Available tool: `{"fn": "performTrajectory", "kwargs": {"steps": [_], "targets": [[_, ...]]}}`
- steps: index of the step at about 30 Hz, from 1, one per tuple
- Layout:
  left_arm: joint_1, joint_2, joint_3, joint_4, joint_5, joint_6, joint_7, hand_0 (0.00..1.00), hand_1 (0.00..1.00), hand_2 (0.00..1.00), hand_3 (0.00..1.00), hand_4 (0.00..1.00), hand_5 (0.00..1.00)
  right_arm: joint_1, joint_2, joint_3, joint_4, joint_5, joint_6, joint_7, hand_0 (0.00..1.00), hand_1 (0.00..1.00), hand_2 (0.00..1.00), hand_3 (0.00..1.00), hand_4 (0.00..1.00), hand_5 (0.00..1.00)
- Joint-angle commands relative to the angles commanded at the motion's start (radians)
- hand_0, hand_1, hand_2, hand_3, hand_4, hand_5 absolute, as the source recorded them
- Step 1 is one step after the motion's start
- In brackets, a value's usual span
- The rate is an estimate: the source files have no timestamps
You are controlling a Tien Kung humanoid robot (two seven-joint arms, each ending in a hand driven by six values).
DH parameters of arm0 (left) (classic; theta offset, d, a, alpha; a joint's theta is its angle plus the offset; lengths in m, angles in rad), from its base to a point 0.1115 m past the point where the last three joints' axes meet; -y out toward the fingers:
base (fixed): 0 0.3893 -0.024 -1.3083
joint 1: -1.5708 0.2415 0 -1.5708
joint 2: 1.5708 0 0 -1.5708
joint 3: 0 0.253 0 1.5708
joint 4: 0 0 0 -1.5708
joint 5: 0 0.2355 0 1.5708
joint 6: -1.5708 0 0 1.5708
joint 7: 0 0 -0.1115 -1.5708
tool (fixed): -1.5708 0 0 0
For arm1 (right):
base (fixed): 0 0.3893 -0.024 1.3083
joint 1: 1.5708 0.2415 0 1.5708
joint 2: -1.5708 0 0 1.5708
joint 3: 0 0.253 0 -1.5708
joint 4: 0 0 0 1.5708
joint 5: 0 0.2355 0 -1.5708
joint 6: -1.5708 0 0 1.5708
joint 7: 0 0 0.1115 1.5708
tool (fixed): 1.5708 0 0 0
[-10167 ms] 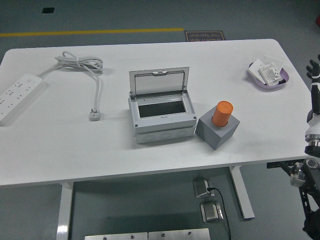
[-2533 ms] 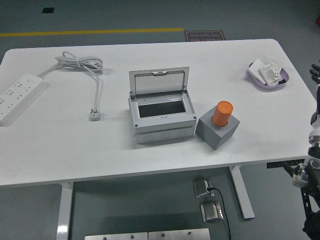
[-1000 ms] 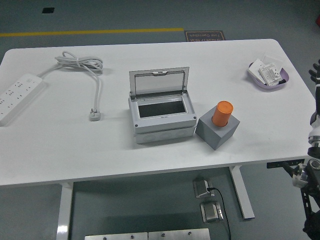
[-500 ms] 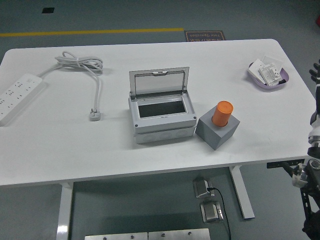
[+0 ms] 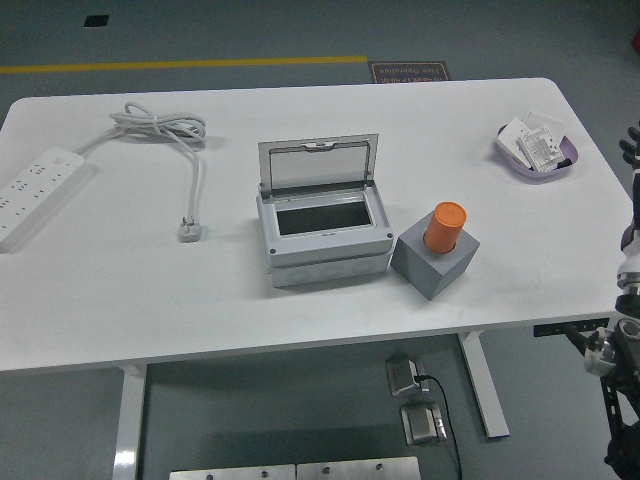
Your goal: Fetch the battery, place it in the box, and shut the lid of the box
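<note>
Orange battery (image 5: pixel 444 227) upright in grey block (image 5: pixel 436 260), just right of grey box (image 5: pixel 322 237); lid (image 5: pixel 318 161) open.

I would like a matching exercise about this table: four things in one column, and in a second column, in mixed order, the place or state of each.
Things:
1. orange battery
2. box lid
3. power strip
4. purple tray

Places or states:
A. at the table's left edge
B. standing upright in a grey block
C. raised open, behind the box opening
D. near the table's far right corner, holding small white items

Right pairs: 1-B, 2-C, 3-A, 4-D
</note>
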Motion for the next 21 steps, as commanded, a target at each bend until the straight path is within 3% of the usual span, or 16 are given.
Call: {"fn": "performTrajectory", "kwargs": {"steps": [21], "targets": [[0.009, -0.012, -0.001, 0.0, -0.003, 0.001, 0.003, 0.685, 0.677, 0.663, 0.749, 0.726, 0.449, -0.004, -0.002, -0.017, -0.003, 0.009, 0.001, 0.002, 0.809, 0.744, 0.773, 0.784, 0.939, 0.857]]}}
